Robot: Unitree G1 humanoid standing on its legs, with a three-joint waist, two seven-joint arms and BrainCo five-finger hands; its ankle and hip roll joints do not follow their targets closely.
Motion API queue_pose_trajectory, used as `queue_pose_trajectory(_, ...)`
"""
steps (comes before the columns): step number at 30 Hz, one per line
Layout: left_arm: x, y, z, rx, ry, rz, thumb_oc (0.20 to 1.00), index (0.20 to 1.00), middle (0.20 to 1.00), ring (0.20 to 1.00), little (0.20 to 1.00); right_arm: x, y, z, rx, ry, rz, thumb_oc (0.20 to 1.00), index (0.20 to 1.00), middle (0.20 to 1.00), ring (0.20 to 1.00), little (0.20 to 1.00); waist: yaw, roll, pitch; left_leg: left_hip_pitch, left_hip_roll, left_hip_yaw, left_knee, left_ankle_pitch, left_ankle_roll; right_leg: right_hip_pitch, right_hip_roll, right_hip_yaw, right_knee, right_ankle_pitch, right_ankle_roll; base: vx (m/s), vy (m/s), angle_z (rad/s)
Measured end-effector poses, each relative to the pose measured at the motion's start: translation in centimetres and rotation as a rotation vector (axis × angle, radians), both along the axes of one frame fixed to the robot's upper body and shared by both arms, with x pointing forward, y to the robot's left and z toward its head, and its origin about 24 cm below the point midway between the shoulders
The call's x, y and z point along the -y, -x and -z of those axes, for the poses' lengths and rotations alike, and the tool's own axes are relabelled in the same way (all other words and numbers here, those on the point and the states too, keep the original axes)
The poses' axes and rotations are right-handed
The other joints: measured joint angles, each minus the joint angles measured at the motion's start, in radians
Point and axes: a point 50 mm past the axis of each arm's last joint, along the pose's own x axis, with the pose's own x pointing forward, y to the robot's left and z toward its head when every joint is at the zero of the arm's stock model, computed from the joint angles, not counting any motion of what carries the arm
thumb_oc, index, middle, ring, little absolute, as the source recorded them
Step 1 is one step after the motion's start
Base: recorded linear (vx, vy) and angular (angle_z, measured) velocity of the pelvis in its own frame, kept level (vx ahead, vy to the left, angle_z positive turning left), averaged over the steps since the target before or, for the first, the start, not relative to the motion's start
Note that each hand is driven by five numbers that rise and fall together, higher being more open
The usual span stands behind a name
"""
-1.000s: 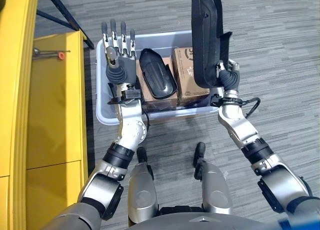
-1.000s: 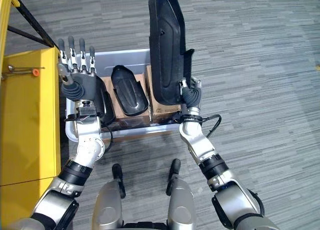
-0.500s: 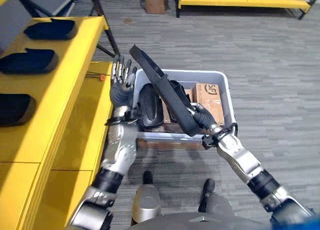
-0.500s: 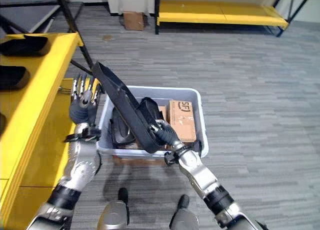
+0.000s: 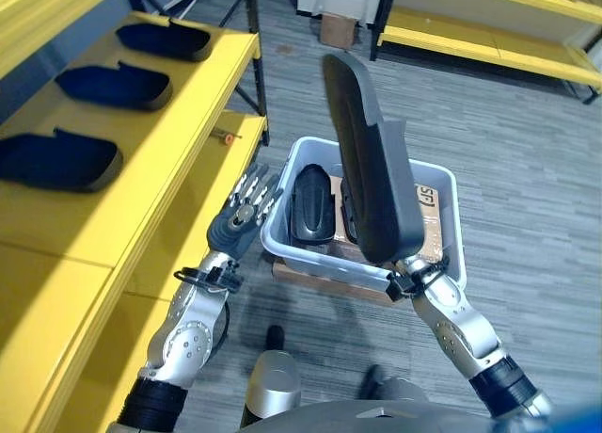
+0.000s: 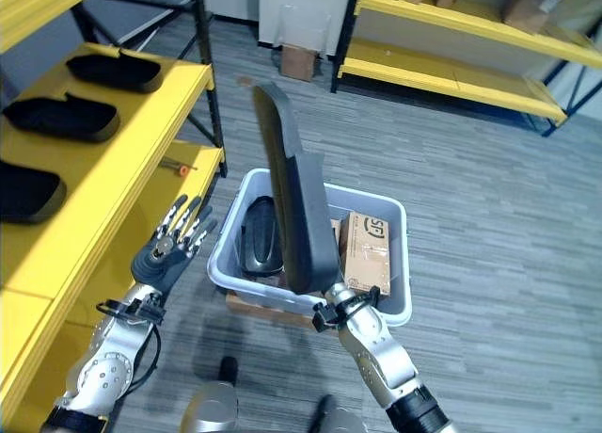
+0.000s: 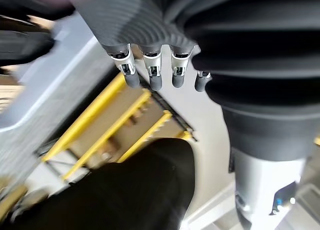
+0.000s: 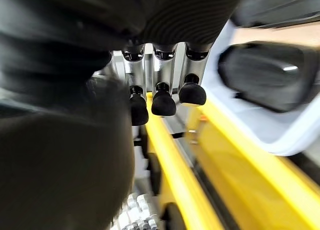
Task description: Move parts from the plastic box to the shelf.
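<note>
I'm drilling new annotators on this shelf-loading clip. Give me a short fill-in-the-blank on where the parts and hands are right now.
1. The long black part held upright above the plastic box is in the robot's ____ hand.
2. The left hand holds nothing; its fingers are ____.
3. The shelf already carrying black parts is coloured ____.
4. Beside the black part lying in the plastic box is a brown ____ box.

Missing words: right; open; yellow; cardboard

Yellow shelf (image 5: 141, 141) with apparently three dark parts (image 5: 113, 85)
</note>
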Motion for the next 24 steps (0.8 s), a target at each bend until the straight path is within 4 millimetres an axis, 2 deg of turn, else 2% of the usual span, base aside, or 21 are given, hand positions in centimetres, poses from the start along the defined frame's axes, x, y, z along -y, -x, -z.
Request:
queue_pose_trajectory(1, -0.3, 0.5, 0.6, -0.027, -0.014, -0.014, 1.0, 1.0, 1.0, 1.0, 1.0, 0.9, 0.2, 0.4, -0.017, 0.016, 0.03, 0.2, 0.2, 0.2, 0.2, 0.2, -0.022, -0.005, -0.004, -0.011, -0.04, -0.021, -0.027, 0.02, 0.0, 0.039, 0.024, 0.035, -0.083, -0.026, -0.096, 0.07, -0.152, 0.9)
queue_pose_trajectory(3, 0.1, 1.7, 2.1, -0.084, 0.024, -0.02, 1.0, 1.0, 1.0, 1.0, 1.0, 2.8, 0.5, 1.5, -0.067, 0.088, 0.056, 0.2, 0.2, 0.2, 0.2, 0.2, -0.026, 0.063, -0.02, -0.012, -0.05, -0.035, -0.069, 0.023, 0.004, 0.055, 0.036, 0.02, -0.131, 0.008, -0.102, 0.06, -0.163, 0.53)
queue_pose_trajectory(6, 1.1, 2.2, 3.1, -0.127, 0.073, -0.012, 1.0, 1.0, 1.0, 1.0, 1.0, 4.1, 0.4, 2.0, -0.088, 0.127, 0.088, 0.2, 0.2, 0.2, 0.2, 0.2, -0.026, 0.108, -0.048, -0.008, -0.058, -0.081, -0.065, 0.022, 0.007, 0.082, 0.039, -0.007, -0.152, 0.01, -0.103, 0.04, -0.161, 0.28)
queue_pose_trajectory(9, 1.5, 2.8, 3.9, -0.171, 0.059, -0.003, 1.0, 1.0, 1.0, 1.0, 1.0, 3.7, 0.4, 2.0, -0.087, 0.115, 0.078, 0.2, 0.2, 0.2, 0.2, 0.2, -0.026, 0.114, -0.072, 0.002, -0.058, -0.113, -0.061, 0.046, 0.021, 0.102, 0.049, -0.007, -0.162, 0.007, -0.106, -0.02, -0.141, 0.06)
queue_pose_trajectory(13, 1.3, 3.3, 4.4, -0.201, 0.054, -0.006, 1.0, 1.0, 1.0, 1.0, 1.0, 3.8, 0.5, 2.0, -0.085, 0.122, 0.078, 0.2, 0.2, 0.2, 0.2, 0.2, -0.023, 0.139, -0.079, -0.004, -0.06, -0.141, -0.046, 0.07, -0.011, 0.096, 0.05, -0.035, -0.133, -0.019, -0.111, -0.1, -0.052, 0.4)
queue_pose_trajectory(14, 2.0, 2.7, 3.9, -0.17, 0.054, 0.072, 1.0, 1.0, 1.0, 1.0, 1.0, 4.2, 0.7, 1.9, -0.08, 0.135, 0.094, 0.2, 0.2, 0.2, 0.2, 0.2, -0.047, 0.164, -0.079, -0.042, -0.082, -0.023, -0.07, 0.14, -0.028, 0.106, 0.037, -0.124, -0.145, -0.014, -0.122, -0.19, 0.075, 1.43)
queue_pose_trajectory(15, 2.6, 2.1, 3.3, -0.134, 0.05, 0.122, 1.0, 1.0, 1.0, 1.0, 1.0, 4.6, 0.7, 1.7, -0.073, 0.156, 0.102, 0.2, 0.2, 0.2, 0.2, 0.2, -0.054, 0.193, -0.083, -0.049, -0.058, 0.085, -0.097, 0.091, 0.02, 0.111, 0.043, -0.174, -0.146, -0.017, -0.137, -0.2, 0.115, 1.56)
queue_pose_trajectory(16, 2.6, 1.8, 2.9, -0.12, 0.041, 0.136, 1.0, 1.0, 1.0, 1.0, 1.0, 4.5, 0.7, 1.8, -0.075, 0.156, 0.107, 0.2, 0.2, 0.2, 0.2, 0.2, -0.039, 0.172, -0.078, -0.049, -0.053, 0.192, -0.093, -0.004, -0.029, 0.106, 0.012, -0.197, -0.145, -0.01, -0.153, -0.15, 0.127, 1.0)
queue_pose_trajectory(17, 2.4, 1.5, 2.7, -0.11, 0.021, 0.151, 1.0, 1.0, 1.0, 1.0, 1.0, 4.4, 0.5, 1.6, -0.067, 0.158, 0.104, 0.2, 0.2, 0.2, 0.2, 0.2, -0.04, 0.131, -0.07, -0.06, -0.056, 0.268, -0.052, -0.016, -0.03, 0.099, -0.037, -0.227, -0.153, -0.004, -0.162, -0.15, 0.162, 0.72)
queue_pose_trajectory(18, 2.4, 1.3, 2.5, -0.104, -0.01, 0.172, 1.0, 1.0, 1.0, 1.0, 1.0, 4.3, 0.3, 1.3, -0.048, 0.167, 0.102, 0.2, 0.2, 0.2, 0.2, 0.2, -0.049, 0.102, -0.065, -0.071, -0.051, 0.307, 0.022, -0.019, -0.021, 0.102, -0.071, -0.251, -0.157, 0.006, -0.162, -0.15, 0.179, 0.71)
queue_pose_trajectory(20, 2.7, 1.0, 2.2, -0.091, -0.005, 0.181, 1.0, 1.0, 1.0, 1.0, 1.0, 4.3, -0.3, 0.6, -0.005, 0.184, 0.1, 0.2, 0.2, 0.2, 0.2, 0.2, -0.081, 0.071, -0.066, -0.052, 0.015, 0.356, 0.15, -0.029, -0.031, 0.115, -0.114, -0.297, -0.163, 0.013, -0.156, -0.05, 0.217, 0.75)
queue_pose_trajectory(21, 3.4, 0.7, 1.9, -0.078, 0.002, 0.202, 1.0, 1.0, 1.0, 1.0, 1.0, 4.3, -0.5, 0.3, 0.015, 0.188, 0.098, 0.2, 0.2, 0.2, 0.2, 0.2, -0.104, 0.071, -0.066, -0.022, 0.061, 0.393, 0.194, -0.033, -0.036, 0.129, -0.124, -0.325, -0.161, 0.014, -0.151, 0.01, 0.231, 0.76)
queue_pose_trajectory(22, 4.0, 0.4, 1.7, -0.067, 0.007, 0.221, 1.0, 1.0, 1.0, 1.0, 1.0, 4.3, -0.8, 0.0, 0.028, 0.186, 0.104, 0.2, 0.2, 0.2, 0.2, 0.2, -0.113, 0.071, -0.067, 0.021, 0.106, 0.394, 0.214, -0.04, -0.043, 0.134, -0.138, -0.342, -0.154, 0.015, -0.144, -0.03, 0.3, 0.62)
queue_pose_trajectory(24, 4.5, -0.3, 1.3, -0.056, -0.003, 0.23, 1.0, 1.0, 1.0, 1.0, 1.0, 4.4, -1.3, -0.3, 0.045, 0.186, 0.113, 0.2, 0.2, 0.2, 0.2, 0.2, -0.141, 0.071, -0.067, 0.078, 0.149, 0.41, 0.21, -0.044, -0.05, 0.13, -0.173, -0.375, -0.132, 0.022, -0.122, -0.02, 0.349, 0.6)
